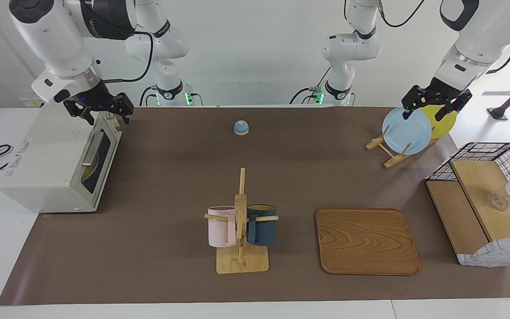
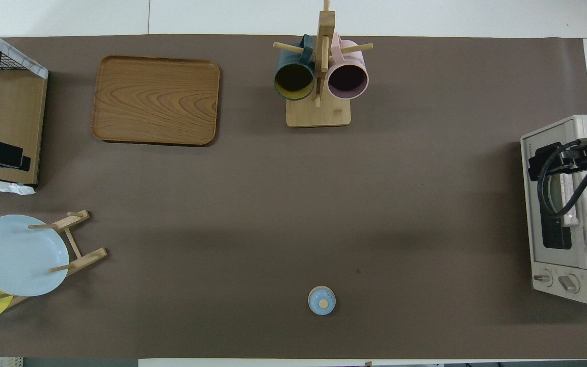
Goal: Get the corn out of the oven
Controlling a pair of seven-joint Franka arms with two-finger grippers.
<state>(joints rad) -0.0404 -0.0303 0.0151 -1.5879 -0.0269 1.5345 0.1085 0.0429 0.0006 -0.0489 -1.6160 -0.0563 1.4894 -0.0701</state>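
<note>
The corn (image 1: 87, 172) shows only as a sliver of bright yellow behind the glass window of the boxy cream-white toaster oven (image 1: 47, 168), which sits at the middle left edge of the facing view, at the right arm's end of the table. How the cob lies on the rack cannot be made out. The oven's drop-down door looks closed, with its metal bar handle (image 1: 92, 149) untouched.

The right gripper (image 1: 102, 110), in the upper left of that frame, hovers over the top edge of the door with its fingers spread and nothing between them. Whether a fingertip touches the oven's casing I cannot tell.

I judge the step in hand to be the approach to the door, so the task has barely begun. The next move calls for lowering onto the handle, closing on the bar and swinging the door down and outward in an arc. Only then can the cob be reached.

In the upper right of the frame the left gripper (image 1: 432, 106) waits over the round pale blue plate (image 1: 407, 130) and the round yellow plate (image 1: 445, 122) standing in a wooden rack (image 1: 390, 155). Its fingers are also apart and empty.
</note>
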